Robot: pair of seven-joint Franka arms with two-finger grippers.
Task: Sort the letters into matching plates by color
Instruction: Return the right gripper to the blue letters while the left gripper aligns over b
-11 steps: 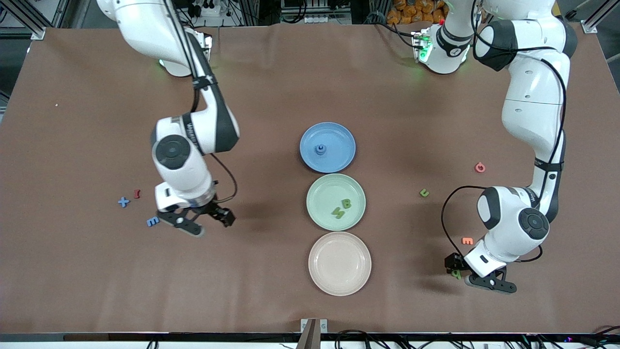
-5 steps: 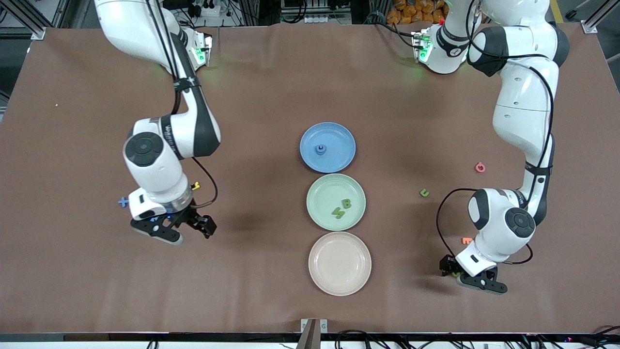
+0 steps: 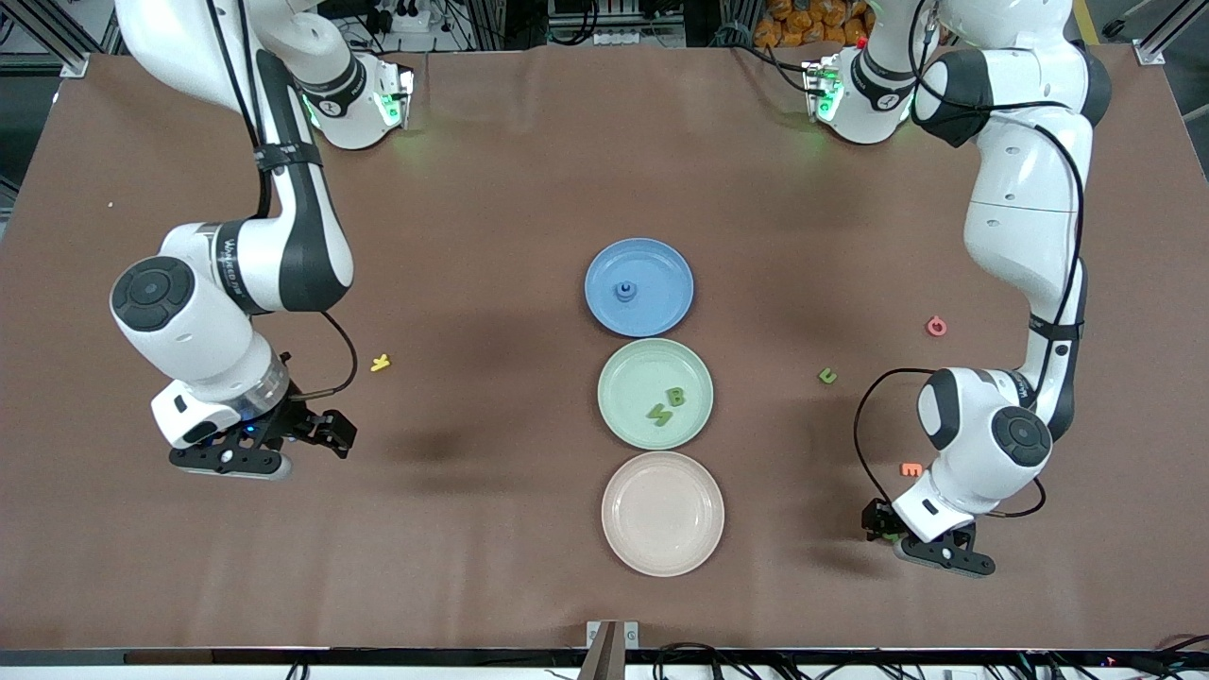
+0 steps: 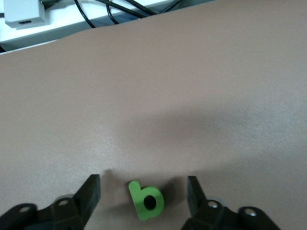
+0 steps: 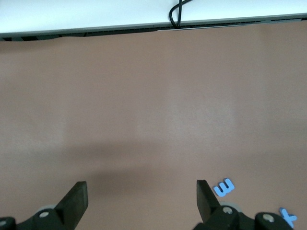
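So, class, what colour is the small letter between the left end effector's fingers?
Green, best in the left wrist view.

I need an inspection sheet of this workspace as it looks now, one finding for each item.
Surface: brown table, covered with a cloth-like mat.
Job's things: blue plate holds one blue piece; green plate holds two green letters; a green letter lies between the left gripper's fingers; another green piece lies loose; two blue pieces lie by the right gripper.
Clutter: beige-pink plate, yellow piece, red piece, orange piece.
Grippers: left gripper low at the table, open around the letter; right gripper open, empty.
Cables: along the table edge.
Surroundings: orange bags and equipment beyond the far table edge.
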